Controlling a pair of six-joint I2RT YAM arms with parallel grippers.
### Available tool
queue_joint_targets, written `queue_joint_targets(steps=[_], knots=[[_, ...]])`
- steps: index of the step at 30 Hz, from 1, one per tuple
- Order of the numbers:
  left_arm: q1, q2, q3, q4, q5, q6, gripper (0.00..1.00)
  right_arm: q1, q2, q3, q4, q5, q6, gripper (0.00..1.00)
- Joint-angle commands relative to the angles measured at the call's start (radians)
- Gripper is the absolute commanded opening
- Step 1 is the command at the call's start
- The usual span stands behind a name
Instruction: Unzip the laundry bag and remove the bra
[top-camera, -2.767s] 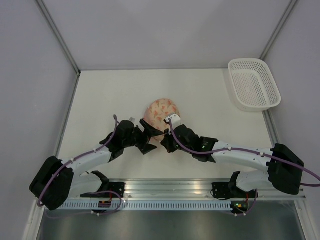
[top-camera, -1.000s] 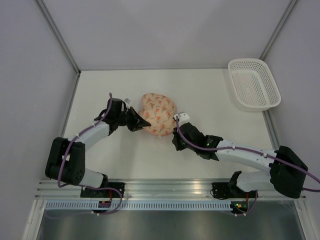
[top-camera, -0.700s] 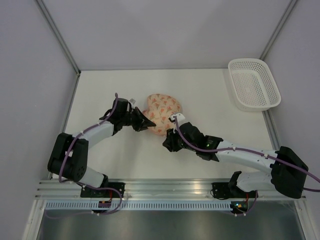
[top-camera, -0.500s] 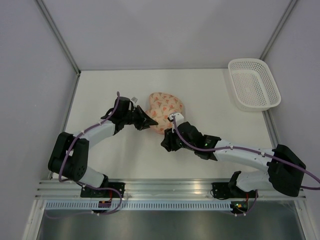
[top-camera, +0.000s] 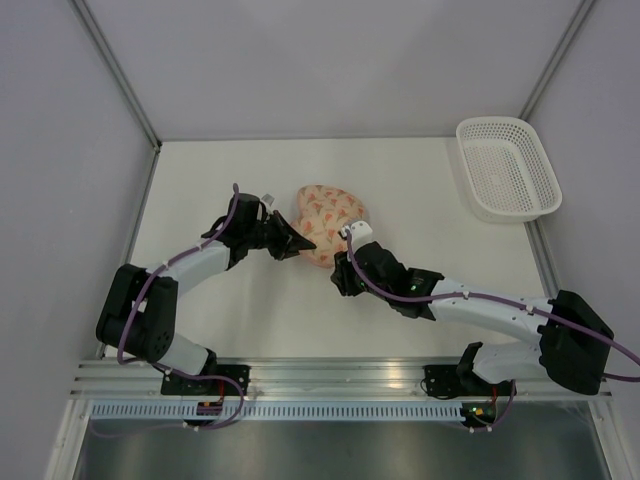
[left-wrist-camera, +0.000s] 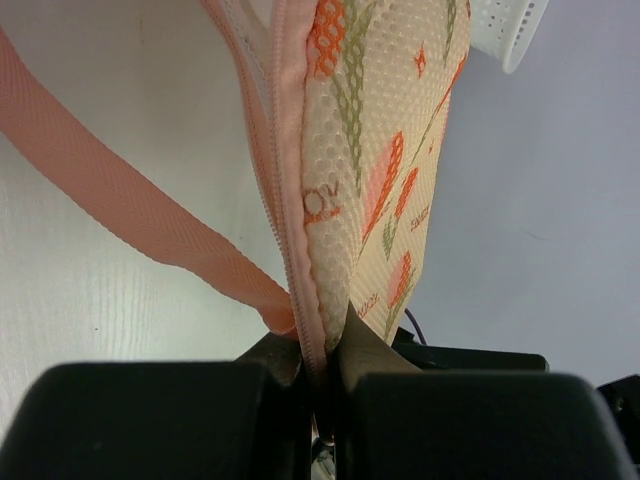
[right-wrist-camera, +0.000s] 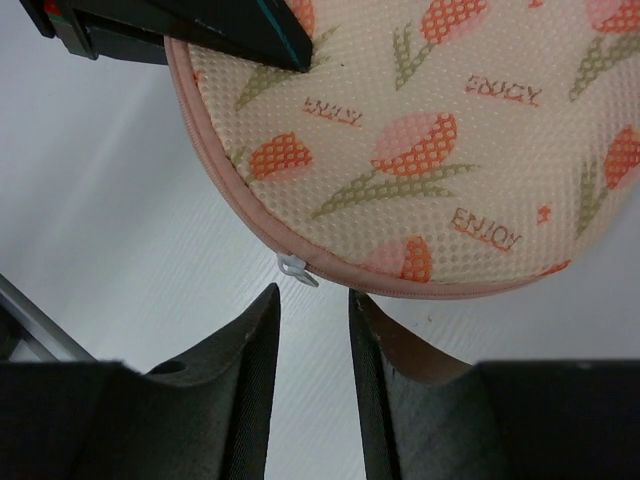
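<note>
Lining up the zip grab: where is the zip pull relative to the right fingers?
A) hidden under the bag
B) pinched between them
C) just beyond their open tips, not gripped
C: the right wrist view shows the zip pull at the laundry bag rim, just ahead of the open right fingers.

We see a robot test cell in a laboratory: a bare white tabletop (top-camera: 200, 180) boxed in by plain pale-grey wall panels (top-camera: 330, 60) on slim aluminium corner posts (top-camera: 115, 72). A white-and-black jointed left arm (top-camera: 190, 265) and matching right arm (top-camera: 490, 305), trailing purple cables, are bolted to a slotted metal rail (top-camera: 340, 375) at the near edge. A cream tulip-printed mesh laundry bag (top-camera: 335, 210) and a white plastic lattice basket (top-camera: 507, 168) serve as props
</note>
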Motion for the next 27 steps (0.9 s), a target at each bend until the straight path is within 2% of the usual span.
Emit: queue_joint_targets(steps=[1,2,6,7,16,17,18,21,27], knots=[[-0.007,-0.021,0.017,0.058,0.01,-0.047,0.02,0.002,-0.005,0.031,0.019,0.042,-0.027,0.38],[-0.008,-0.025,0.017,0.058,0.008,-0.046,0.02,0.002,0.005,0.033,0.022,0.032,-0.027,0.35],[-0.011,-0.019,0.005,0.058,0.005,-0.049,0.02,0.002,0.027,0.047,0.037,-0.001,-0.026,0.04],[-0.011,-0.018,0.002,0.063,0.008,-0.054,0.02,0.002,0.027,0.047,0.036,-0.008,-0.024,0.0],[-0.011,-0.005,-0.01,0.083,-0.005,-0.063,0.02,0.002,-0.028,0.021,0.013,0.028,-0.014,0.0],[-0.011,-0.004,-0.013,0.094,-0.004,-0.07,0.02,0.002,-0.033,0.018,0.008,0.04,-0.012,0.06],[-0.011,0.001,-0.019,0.106,0.007,-0.08,0.02,0.002,-0.039,0.016,0.0,0.043,-0.009,0.23],[-0.011,0.005,-0.018,0.128,0.004,-0.107,0.02,0.002,-0.053,0.018,-0.023,0.04,-0.008,0.38],[-0.016,0.012,0.028,0.141,-0.007,-0.161,0.02,0.002,-0.068,0.021,-0.027,0.124,-0.004,0.44]])
